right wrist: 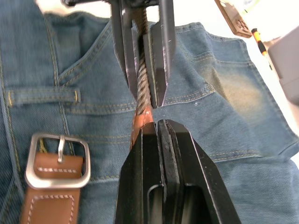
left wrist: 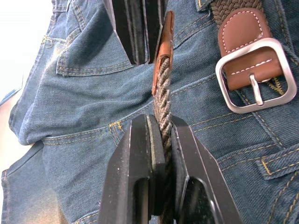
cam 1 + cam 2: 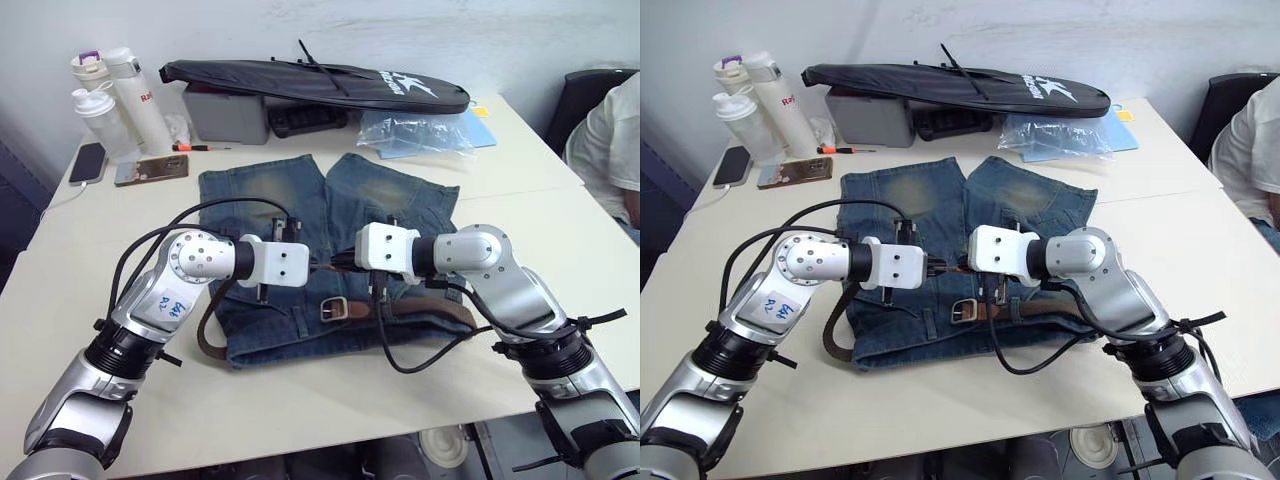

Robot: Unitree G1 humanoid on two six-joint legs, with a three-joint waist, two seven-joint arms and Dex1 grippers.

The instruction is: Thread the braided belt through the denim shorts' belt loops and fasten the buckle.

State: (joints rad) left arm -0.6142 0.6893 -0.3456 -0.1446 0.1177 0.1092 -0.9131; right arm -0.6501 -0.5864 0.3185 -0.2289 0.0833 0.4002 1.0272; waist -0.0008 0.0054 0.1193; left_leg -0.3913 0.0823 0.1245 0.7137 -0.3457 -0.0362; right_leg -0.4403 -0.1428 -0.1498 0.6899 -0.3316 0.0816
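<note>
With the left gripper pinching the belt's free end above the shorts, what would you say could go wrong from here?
1. Only the left gripper clamps the dark-brown braided belt, so a pull may slip it from the jaws.
2. The tan leather tip is held away from the silver metal buckle, so it might miss the frame.
3. Tugging may bunch the faded blue denim shorts.

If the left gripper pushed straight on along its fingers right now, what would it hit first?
Most likely the right gripper. The left gripper is shut on the braided belt, and the right gripper faces it, shut beside the belt's tan tip just ahead. The denim shorts lie below that line, though depth is hard to judge.
</note>
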